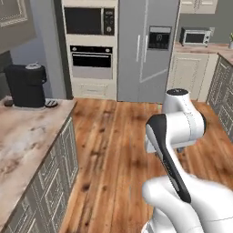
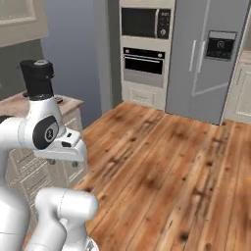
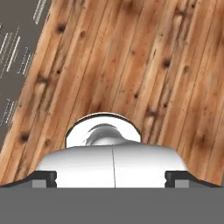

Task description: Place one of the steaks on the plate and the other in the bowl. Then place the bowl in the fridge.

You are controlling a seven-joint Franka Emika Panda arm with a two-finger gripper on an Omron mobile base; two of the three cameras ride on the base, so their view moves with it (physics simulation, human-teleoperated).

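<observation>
With its fingers spread and holding nothing, the gripper (image 3: 112,183) faces bare floor (image 3: 131,65) far from the closed fridge (image 1: 146,50), so driving onward risks clipping the counter (image 1: 27,136) edge.

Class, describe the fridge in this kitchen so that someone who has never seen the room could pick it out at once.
Look across the wooden floor to the far wall. Right of the cream-framed column holding the microwave above the oven stands the fridge. It is the tall, plain grey unit with two closed doors, slim pale vertical handles at the centre seam and a dark panel set in its right door.
</observation>
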